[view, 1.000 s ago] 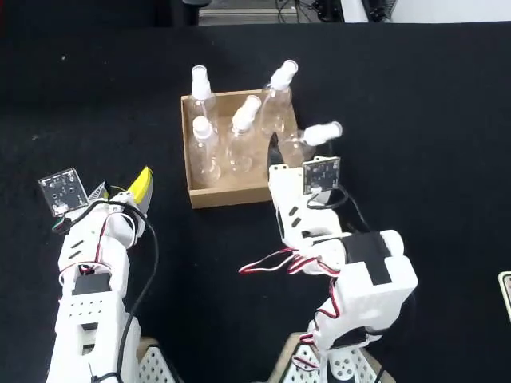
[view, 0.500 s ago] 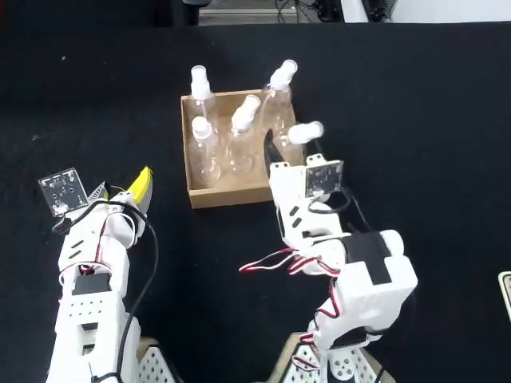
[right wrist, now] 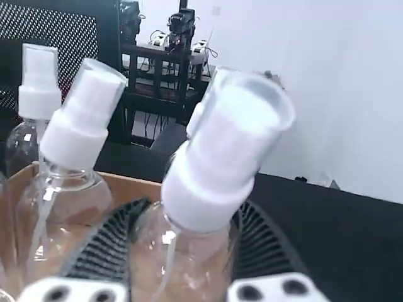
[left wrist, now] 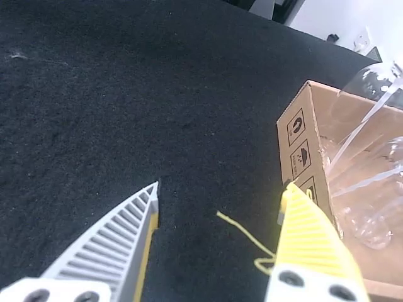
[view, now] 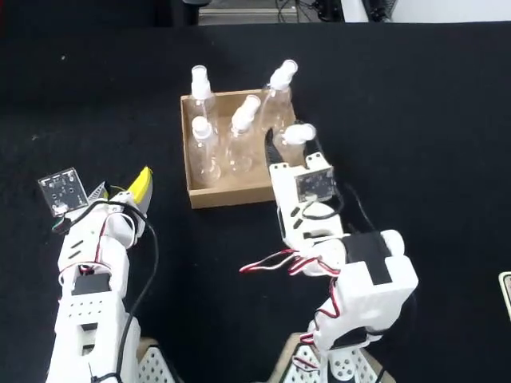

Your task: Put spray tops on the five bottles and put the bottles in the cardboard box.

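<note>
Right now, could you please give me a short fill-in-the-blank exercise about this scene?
The bottle in the right tool wears a ____ spray top.
The left tool is ____ and holds nothing.
____ other bottles sit in the box.
Missing words: white, open, four.

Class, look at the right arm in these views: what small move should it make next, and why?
Probably ease the held bottle inward and down into the cardboard box, near its front right corner, which looks free. The right gripper is shut on it with the spray top on, tilted at the box's right wall, while the other bottles stand inside.
</note>
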